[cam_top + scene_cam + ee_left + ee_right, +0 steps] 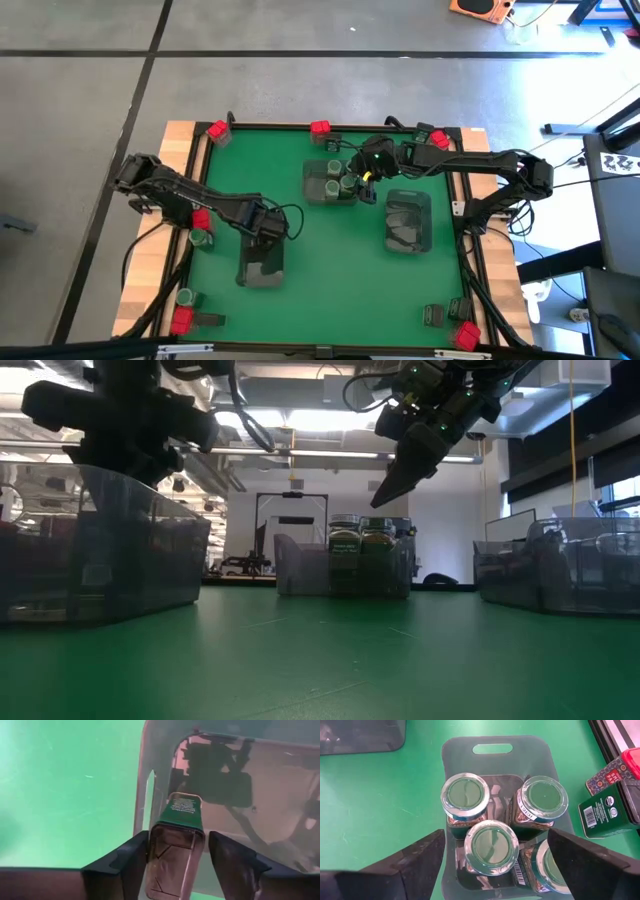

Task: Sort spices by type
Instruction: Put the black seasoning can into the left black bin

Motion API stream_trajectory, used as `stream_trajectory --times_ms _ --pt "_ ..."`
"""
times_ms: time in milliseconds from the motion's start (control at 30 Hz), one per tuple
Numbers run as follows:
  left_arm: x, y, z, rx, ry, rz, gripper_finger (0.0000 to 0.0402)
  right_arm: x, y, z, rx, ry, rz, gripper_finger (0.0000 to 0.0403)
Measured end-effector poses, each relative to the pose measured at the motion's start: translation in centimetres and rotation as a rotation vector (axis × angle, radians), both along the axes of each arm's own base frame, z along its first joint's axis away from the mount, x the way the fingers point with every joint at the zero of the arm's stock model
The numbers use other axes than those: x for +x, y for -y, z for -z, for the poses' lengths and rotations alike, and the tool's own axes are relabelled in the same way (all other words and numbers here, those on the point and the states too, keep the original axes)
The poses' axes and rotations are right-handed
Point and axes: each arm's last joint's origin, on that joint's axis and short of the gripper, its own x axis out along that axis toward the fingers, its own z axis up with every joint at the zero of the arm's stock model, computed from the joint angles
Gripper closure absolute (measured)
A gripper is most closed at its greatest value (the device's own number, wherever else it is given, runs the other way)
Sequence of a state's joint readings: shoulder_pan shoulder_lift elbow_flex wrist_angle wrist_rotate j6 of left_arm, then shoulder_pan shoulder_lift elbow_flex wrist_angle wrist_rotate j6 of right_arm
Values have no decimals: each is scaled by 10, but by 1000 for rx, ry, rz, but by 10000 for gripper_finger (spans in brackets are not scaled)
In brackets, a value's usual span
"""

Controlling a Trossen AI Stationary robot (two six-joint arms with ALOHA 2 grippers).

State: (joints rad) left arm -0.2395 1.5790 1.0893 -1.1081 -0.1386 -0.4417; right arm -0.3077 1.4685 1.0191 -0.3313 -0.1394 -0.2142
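High view: left gripper (262,228) over near-left tray (261,270); right gripper (366,178) above jar tray (312,178).
Left wrist view: jaws pinching tin (175,847), only loosely; might slip, miss tray.
Right wrist view: jaws spread, empty, over jars (491,843); descent could topple them.

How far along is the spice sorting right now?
Partly done. Four round jars already stand in the middle tray, with the open right gripper above them. In hand: the left gripper is releasing a tin in the left tray. Left: red boxes and other containers sit along the table's edges, unsorted.
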Motion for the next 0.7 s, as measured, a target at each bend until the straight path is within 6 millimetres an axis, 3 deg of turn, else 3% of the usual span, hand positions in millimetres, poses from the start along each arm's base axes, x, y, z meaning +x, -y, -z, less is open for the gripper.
stream_trajectory --times_ms 333,700 --pt "-1 -3 -33 -62 117 5 159 0 0 0 -2 6 0 52" --pt "-35 1 -80 -90 331 -12 158 2 1 -2 -7 23 0 52"
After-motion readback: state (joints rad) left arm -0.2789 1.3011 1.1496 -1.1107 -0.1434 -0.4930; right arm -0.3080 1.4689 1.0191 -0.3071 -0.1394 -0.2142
